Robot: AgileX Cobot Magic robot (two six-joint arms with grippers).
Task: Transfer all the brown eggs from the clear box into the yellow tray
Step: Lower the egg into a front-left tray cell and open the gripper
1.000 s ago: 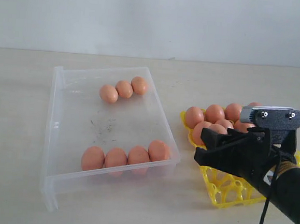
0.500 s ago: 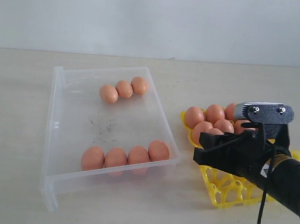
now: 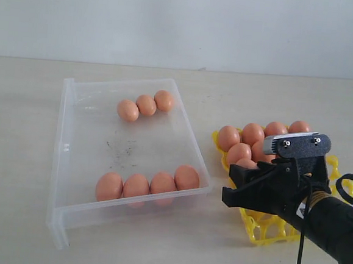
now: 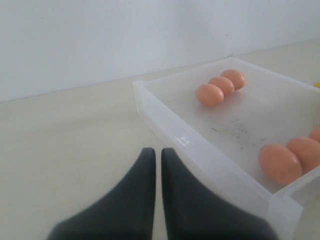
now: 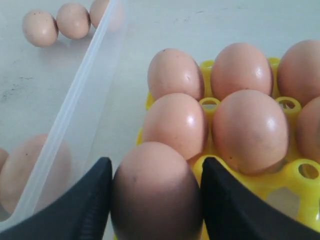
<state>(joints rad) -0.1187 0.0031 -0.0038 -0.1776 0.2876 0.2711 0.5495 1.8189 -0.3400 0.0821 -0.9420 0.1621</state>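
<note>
My right gripper point(image 5: 155, 165) is shut on a brown egg point(image 5: 156, 195), its black fingers pressed against both sides of it. It hangs low over the near left cells of the yellow tray point(image 3: 268, 228), which holds several brown eggs point(image 3: 252, 134) in its far rows. The clear box point(image 3: 61, 153) has three eggs point(image 3: 145, 104) in a row at its back and several eggs point(image 3: 149, 186) along its front wall. My left gripper point(image 4: 158, 152) is shut and empty, just outside a wall of the clear box point(image 4: 200, 155); the exterior view does not show it.
The box's transparent wall point(image 5: 75, 115) runs close beside the tray point(image 5: 280, 185). Dark specks point(image 3: 121, 149) mark the box floor. A black cable point(image 3: 346, 188) loops off the right arm. Beige tabletop point(image 3: 17, 132) lies left of the box.
My right gripper has come down and a little leftward over the tray with the egg held in it. The eggs in the box have not moved.
</note>
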